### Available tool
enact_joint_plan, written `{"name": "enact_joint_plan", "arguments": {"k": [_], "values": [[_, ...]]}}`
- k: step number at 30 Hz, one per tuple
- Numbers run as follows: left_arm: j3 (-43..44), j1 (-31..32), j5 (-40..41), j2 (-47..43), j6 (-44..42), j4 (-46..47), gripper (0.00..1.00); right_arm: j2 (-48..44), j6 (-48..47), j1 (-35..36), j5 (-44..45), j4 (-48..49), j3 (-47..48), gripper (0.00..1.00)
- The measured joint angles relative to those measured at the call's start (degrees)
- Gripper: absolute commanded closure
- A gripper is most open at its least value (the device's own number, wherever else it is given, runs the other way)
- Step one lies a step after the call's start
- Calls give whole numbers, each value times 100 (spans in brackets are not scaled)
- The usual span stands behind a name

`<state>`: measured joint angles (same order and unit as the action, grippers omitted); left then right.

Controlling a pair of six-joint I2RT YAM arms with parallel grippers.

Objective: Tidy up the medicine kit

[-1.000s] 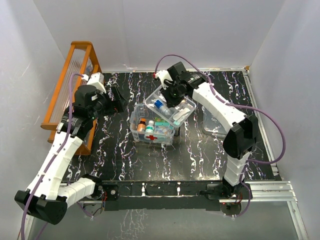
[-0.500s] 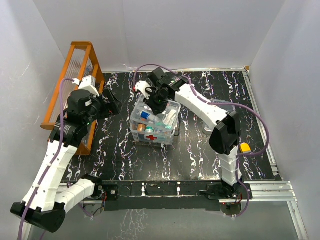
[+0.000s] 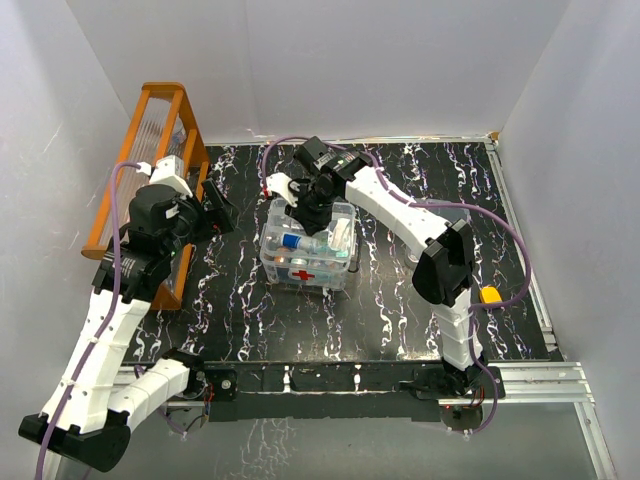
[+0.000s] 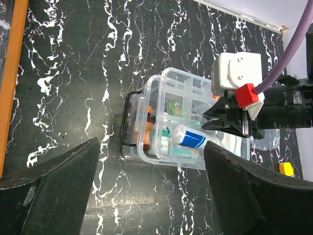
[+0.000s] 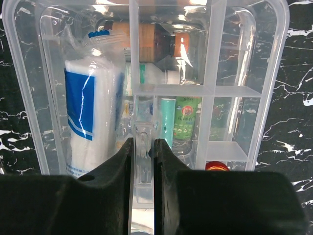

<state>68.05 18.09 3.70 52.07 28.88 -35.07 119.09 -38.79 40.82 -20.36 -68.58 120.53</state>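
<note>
The right gripper (image 5: 142, 147) is clamping the centre tab of the divided tray (image 5: 215, 90), which is being lowered into the top of the red-cross box (image 3: 305, 272) on the table (image 3: 400, 310) (a blue-labelled roll (image 5: 93, 117) is lying in its long compartment). The left gripper (image 3: 220, 210) is hovering empty, jaws spread wide, between that box and the orange rack (image 3: 150, 170).

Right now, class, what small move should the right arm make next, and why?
Probably lower the right gripper a little: it pinches the divided tray by its centre rib, and the tray isn't fully seated in the box yet.
</note>
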Motion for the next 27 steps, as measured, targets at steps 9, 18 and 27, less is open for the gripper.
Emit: {"name": "enact_joint_plan", "arguments": {"k": [9,18,27], "values": [[-17,0,-9,11,37,9,14,11,-155,0,-70,-42,-42,100],[-68,0,-35,151,79,17,14,278,-184,13,-76,-55,13,100],[-175,0,-55,179,81,57,13,409,-188,28,-81,-26,85,100]]}}
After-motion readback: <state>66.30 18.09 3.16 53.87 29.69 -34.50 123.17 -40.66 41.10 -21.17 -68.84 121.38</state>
